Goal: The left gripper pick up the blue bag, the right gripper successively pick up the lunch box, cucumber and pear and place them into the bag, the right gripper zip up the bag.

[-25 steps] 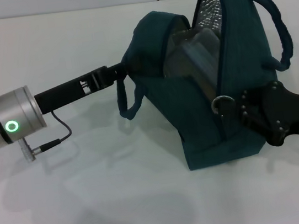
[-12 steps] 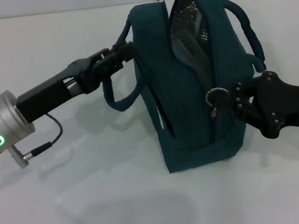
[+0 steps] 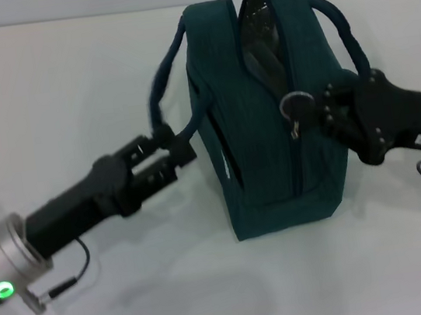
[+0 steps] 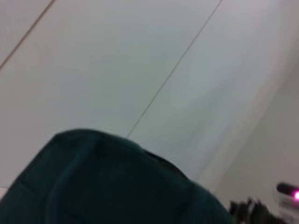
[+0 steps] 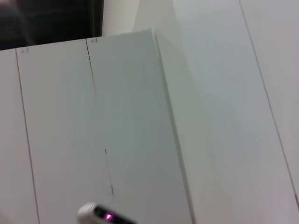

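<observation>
While the blue bag (image 3: 267,110) stands upright on the white table (image 3: 52,93), the views read as follows.
Head view, bag: mid-table, zipper partly undone near the top.
Head view, left gripper (image 3: 169,152): opening at the bag's near loop handle (image 3: 164,78).
Head view, right gripper (image 3: 315,108): at the silver ring pull (image 3: 295,104); fingers shut on it.
Left wrist view: teal fabric of the bag (image 4: 112,186) fills the lower part, pale wall panels behind.
Right wrist view: mostly pale wall panels.
</observation>
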Robot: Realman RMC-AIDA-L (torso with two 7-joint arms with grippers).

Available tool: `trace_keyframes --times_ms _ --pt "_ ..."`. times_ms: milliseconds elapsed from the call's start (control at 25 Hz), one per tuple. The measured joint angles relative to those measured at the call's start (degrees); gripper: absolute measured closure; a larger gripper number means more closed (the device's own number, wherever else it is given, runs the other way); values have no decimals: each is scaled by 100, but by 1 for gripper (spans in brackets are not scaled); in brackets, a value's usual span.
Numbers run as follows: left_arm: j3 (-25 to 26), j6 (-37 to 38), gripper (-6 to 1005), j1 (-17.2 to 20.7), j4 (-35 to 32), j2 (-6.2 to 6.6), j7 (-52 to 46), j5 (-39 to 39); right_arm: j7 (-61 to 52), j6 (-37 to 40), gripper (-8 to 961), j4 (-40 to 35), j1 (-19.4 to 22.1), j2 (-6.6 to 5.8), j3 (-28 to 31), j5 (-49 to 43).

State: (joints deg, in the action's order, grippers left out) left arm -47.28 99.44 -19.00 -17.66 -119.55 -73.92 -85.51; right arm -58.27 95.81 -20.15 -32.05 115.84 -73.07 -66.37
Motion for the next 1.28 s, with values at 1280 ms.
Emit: trace_keyframes --times_ms 1280 --pt "11 -833 327 -781 2117 -122 2120 149 -2 -901 939 75 -601 35 -458 802"
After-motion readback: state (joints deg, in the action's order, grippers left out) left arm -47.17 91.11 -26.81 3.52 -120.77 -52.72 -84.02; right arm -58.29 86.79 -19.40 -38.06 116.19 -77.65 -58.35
